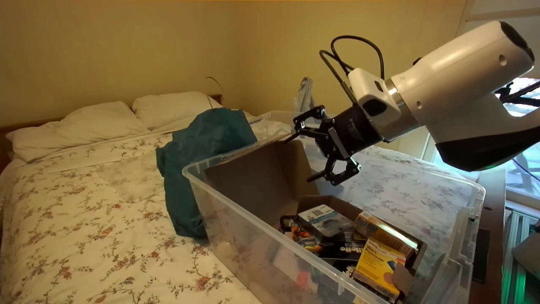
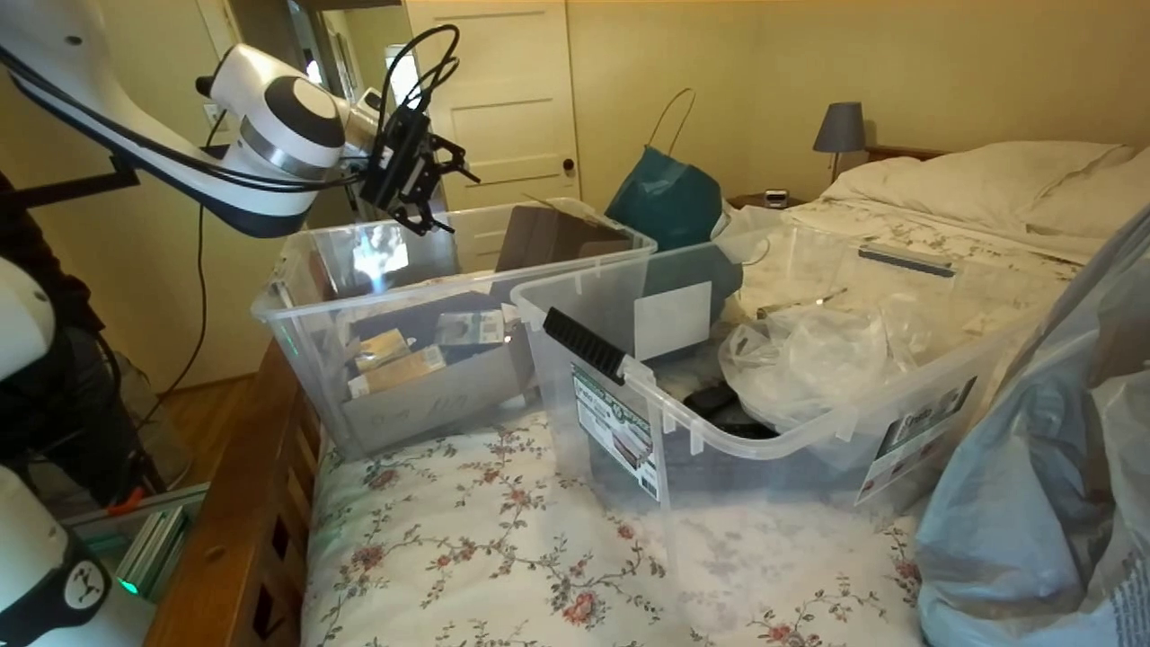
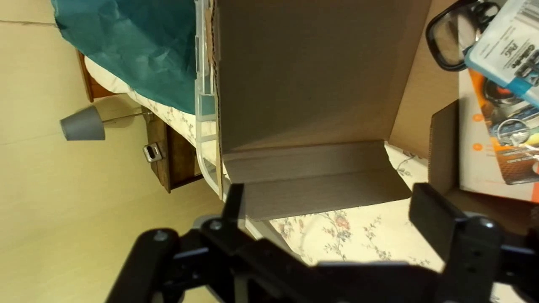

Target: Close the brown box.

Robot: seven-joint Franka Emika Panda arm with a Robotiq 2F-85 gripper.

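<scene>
The brown box (image 1: 337, 202) stands open inside a clear tub, full of packages; its side also shows through the tub wall in an exterior view (image 2: 431, 400). Its large lid flap (image 1: 249, 181) stands raised, leaning toward the tub's side by the teal bag; it also shows in an exterior view (image 2: 548, 238). In the wrist view the lid (image 3: 311, 75) fills the top middle, with a creased end flap (image 3: 324, 185) near my fingers. The lid's label is out of view. My gripper (image 1: 298, 160) is open and empty, above the tub near the lid's end; it also shows in the wrist view (image 3: 327, 189).
The clear tub's wall (image 2: 278, 314) surrounds the box. A teal bag (image 1: 202, 139) stands against the tub's outside. A second clear tub (image 2: 773, 445) with plastic bags sits beside it, and a grey plastic bag (image 2: 997, 530) beyond. All rest on a flowered bed (image 1: 126, 236).
</scene>
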